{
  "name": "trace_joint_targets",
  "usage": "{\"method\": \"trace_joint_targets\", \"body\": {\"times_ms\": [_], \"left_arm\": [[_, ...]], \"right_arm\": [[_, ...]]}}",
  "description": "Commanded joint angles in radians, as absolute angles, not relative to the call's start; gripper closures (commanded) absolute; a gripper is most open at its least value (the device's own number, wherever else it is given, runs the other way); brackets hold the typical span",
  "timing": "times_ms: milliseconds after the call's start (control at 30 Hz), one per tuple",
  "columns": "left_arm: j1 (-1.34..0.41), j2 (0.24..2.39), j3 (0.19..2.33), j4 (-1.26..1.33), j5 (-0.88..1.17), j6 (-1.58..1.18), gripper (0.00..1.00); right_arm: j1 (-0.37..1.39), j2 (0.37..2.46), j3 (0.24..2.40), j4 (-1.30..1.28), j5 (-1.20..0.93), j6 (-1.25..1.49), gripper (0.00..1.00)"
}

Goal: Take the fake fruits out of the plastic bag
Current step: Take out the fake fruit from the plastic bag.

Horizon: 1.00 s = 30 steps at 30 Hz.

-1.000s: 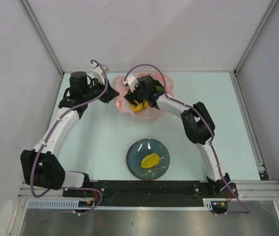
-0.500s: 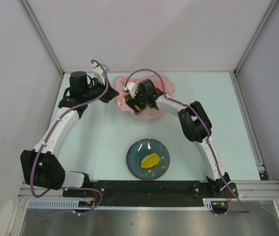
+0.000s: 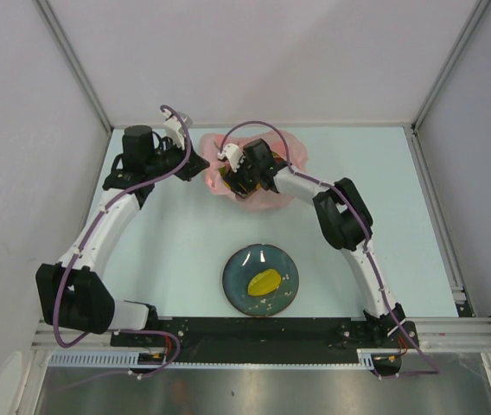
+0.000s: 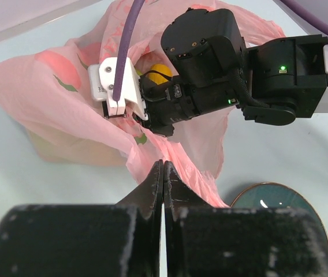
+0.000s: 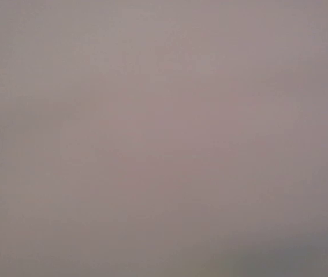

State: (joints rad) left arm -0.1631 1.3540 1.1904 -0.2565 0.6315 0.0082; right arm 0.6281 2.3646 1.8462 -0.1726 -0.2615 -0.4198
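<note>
A: Where's the plastic bag [image 3: 290, 149]?
B: Far middle of the tabletop [image 3: 168, 242]. The plate [image 3: 239, 268] lies before it, one fruit [image 3: 264, 282] on it.
A: Pincers?
B: Left pincer [image 4: 163, 167] at the bag's left edge. Right pincer [image 4: 152, 92] inside its mouth, seemingly beside a second fruit [image 4: 158, 70].

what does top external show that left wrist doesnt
Only top external: a yellow plastic fruit on the round dark plate, and both arm bases. Only left wrist: the left gripper shut on a fold of the translucent pink plastic bag. Both: the plate's rim and the right arm's black wrist reaching into the bag.
</note>
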Motion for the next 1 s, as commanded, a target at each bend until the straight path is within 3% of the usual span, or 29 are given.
{"method": "trace_joint_targets", "body": {"times_ms": [0,267,967], "left_arm": [[-0.164,1.336,1.183,-0.215,0.647,0.006,1.0],[-0.164,1.336,1.169,-0.175,0.66,-0.037,1.0],[-0.164,1.331,1.131,-0.117,0.672,-0.097,1.0]], "right_arm": [[0.634,2.295,1.838,-0.13,-0.203,-0.413,0.38],[0.652,2.158,1.775,-0.138,-0.186,-0.379,0.52],[0.638,1.456,1.25,-0.34,-0.316,-0.269,0.58]]}}
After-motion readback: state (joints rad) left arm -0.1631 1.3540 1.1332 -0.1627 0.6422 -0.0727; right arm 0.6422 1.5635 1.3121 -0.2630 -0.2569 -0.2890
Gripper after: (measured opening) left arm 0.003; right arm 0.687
